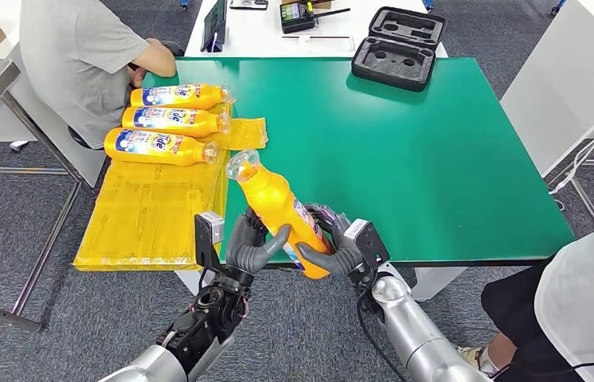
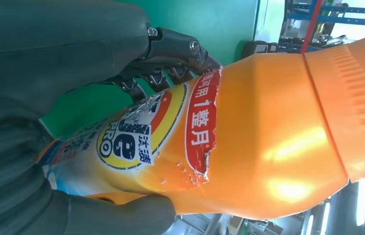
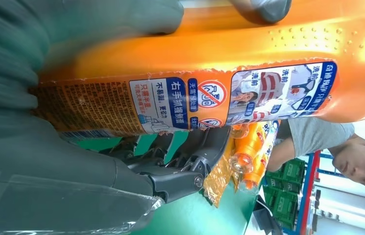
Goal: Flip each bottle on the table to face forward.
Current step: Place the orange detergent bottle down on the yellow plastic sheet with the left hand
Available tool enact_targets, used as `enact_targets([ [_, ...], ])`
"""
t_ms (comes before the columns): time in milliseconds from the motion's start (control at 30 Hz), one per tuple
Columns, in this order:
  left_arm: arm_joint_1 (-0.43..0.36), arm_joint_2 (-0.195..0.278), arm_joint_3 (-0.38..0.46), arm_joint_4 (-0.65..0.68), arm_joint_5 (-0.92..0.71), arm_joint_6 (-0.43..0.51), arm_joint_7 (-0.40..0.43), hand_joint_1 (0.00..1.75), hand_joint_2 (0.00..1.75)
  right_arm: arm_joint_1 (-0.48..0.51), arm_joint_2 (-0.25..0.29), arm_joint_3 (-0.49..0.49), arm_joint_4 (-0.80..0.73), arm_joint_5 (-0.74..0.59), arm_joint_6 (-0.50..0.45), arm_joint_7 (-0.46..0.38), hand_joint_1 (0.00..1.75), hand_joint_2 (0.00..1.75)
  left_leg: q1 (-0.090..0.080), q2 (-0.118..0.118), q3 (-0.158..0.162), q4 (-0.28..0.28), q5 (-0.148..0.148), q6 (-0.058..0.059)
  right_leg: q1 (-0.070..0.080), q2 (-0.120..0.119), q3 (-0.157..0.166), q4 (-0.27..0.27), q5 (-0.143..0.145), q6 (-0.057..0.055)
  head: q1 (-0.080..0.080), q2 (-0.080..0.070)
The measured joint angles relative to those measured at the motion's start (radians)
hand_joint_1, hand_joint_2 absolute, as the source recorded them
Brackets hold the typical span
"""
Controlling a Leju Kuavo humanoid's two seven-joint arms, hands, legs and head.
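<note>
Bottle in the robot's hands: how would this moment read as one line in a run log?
held: orange bottle | left hand: grips | right hand: partly open | position: lifted, tilted, near table edge | waiting: three bottles lying, labels up

Silver arms with exposed black wiring end in a grey left hand (image 1: 255,247) and right hand (image 1: 334,256), dark-fingered.

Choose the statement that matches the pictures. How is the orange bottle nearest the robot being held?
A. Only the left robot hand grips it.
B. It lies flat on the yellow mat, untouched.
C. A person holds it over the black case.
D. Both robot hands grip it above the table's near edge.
A: only the left robot hand is closed around the lower part of the orange bottle, tilted over the near edge of the green table.
</note>
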Motion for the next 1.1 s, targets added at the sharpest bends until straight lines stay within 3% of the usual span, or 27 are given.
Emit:
enact_targets([
  [33, 0.001, 0.001, 0.0, -0.006, -0.015, 0.014, 0.0, 1.75, 1.75, -0.001, 0.0, 0.0, 0.001, 0.001, -0.002, 0.0, 0.04, 1.75, 0.0, 0.0, 0.0, 0.0, 0.0, 0.0, 0.0, 0.0, 0.0, 0.0, 0.0, 0.0, 0.0, 0.0],
  [67, 0.003, 0.002, -0.001, -0.014, -0.035, 0.034, 0.0, 1.75, 1.75, -0.001, 0.0, 0.0, 0.002, 0.003, -0.006, 0.0, 0.0, 1.75, 0.0, 0.0, 0.0, 0.0, 0.0, 0.0, 0.0, 0.0, 0.0, 0.0, 0.0, 0.0, 0.0, 0.0],
  [233, 0.014, 0.014, -0.007, -0.063, -0.171, 0.157, 0.0, 1.75, 1.75, -0.008, 0.005, 0.0, 0.015, 0.025, -0.064, 0.0, 0.0, 1.75, 0.0, 0.0, 0.0, 0.0, 0.0, 0.0, 0.0, 0.0, 0.0, 0.0, 0.0, 0.0, 0.0, 0.0],
  [567, -0.006, 0.075, -0.003, -0.128, -0.263, 0.217, 0.0, 1.75, 1.75, -0.008, 0.005, 0.0, 0.02, 0.036, -0.127, 0.0, 0.0, 1.75, 0.0, 0.0, 0.0, 0.0, 0.0, 0.0, 0.0, 0.0, 0.0, 0.0, 0.0, 0.0, 0.0, 0.0],
  [667, -0.016, 0.09, 0.002, -0.138, -0.323, 0.296, 0.0, 1.75, 1.75, -0.008, 0.006, 0.0, 0.02, 0.033, -0.128, 0.0, 0.0, 1.75, 0.0, 0.0, 0.0, 0.0, 0.0, 0.0, 0.0, 0.0, 0.0, 0.0, 0.0, 0.0, 0.0, 0.0],
  [767, -0.04, 0.107, -0.001, -0.138, -0.51, 0.533, 0.014, 1.75, 1.75, -0.008, 0.008, 0.0, 0.02, 0.029, -0.129, 0.0, 0.0, 1.75, 0.0, 0.0, 0.0, 0.0, 0.0, 0.0, 0.0, 0.0, 0.0, 0.0, 0.0, 0.0, 0.0, 0.0],
  [867, -0.09, 0.132, -0.007, -0.127, -0.91, 0.781, 0.143, 1.75, 1.75, -0.009, 0.014, 0.0, 0.02, 0.022, -0.123, 0.0, 0.0, 1.75, 0.0, 0.0, 0.0, 0.0, 0.001, 0.0, 0.0, 0.0, 0.0, 0.0, 0.0, 0.0, 0.0, 0.0],
  [967, -0.149, 0.158, -0.006, -0.104, -1.293, 0.833, 0.272, 1.75, 1.75, -0.011, 0.026, 0.0, 0.02, 0.017, -0.107, 0.0, 0.0, 1.75, 0.0, 0.0, 0.0, 0.0, 0.001, -0.001, 0.0, 0.0, 0.0, 0.001, 0.0, 0.0, 0.0, 0.0],
  [1100, -0.219, 0.172, -0.006, -0.052, -1.465, 0.836, 0.373, 1.75, 1.75, -0.011, 0.043, 0.0, 0.02, 0.013, -0.086, 0.0, 0.0, 1.75, 0.0, 0.0, 0.0, 0.0, 0.001, -0.001, 0.0, 0.0, 0.0, 0.001, 0.0, 0.0, 0.0, 0.0],
])
